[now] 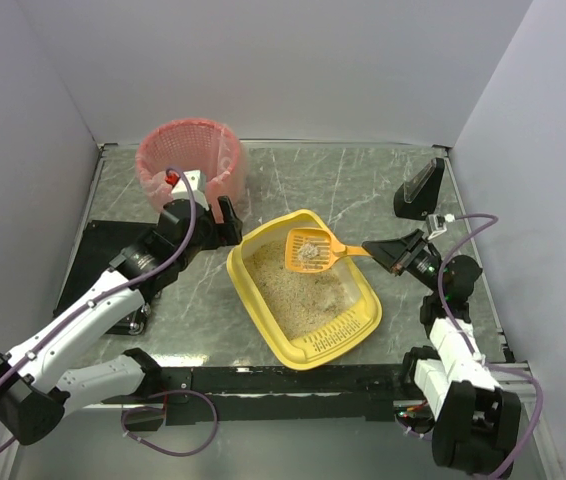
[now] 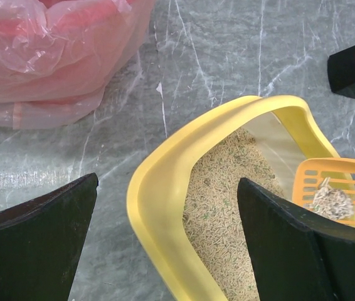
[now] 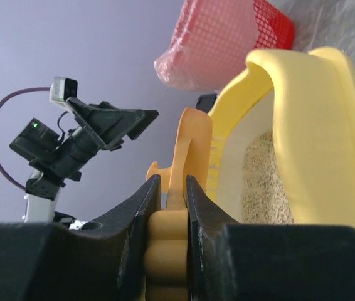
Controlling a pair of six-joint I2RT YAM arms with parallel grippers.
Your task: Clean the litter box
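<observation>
Holding laden orange scoop (image 1: 311, 250) by its handle, right gripper (image 1: 373, 250) clamped tight | left gripper (image 1: 231, 228) spread wide, empty, poised over corner rim | litter box (image 1: 248, 290) centre of table (image 1: 383, 180) | judged stiff, smooth, litter-weighted; take by rim.

A round red mesh basket (image 1: 158, 155) lined with a pink plastic bag stands at the back left of the grey marbled worktop (image 1: 363, 185), and a small black wedge-shaped block (image 1: 420, 188) sits well apart from it near the back right edge. A small orange slotted scoop (image 1: 311, 250) is roughly level, handle pointing right, with a pale grey clump in its bowl. A black mat (image 1: 103, 245) covers the worktop's left side, and plain white walls (image 1: 263, 60) enclose the back and both sides.
</observation>
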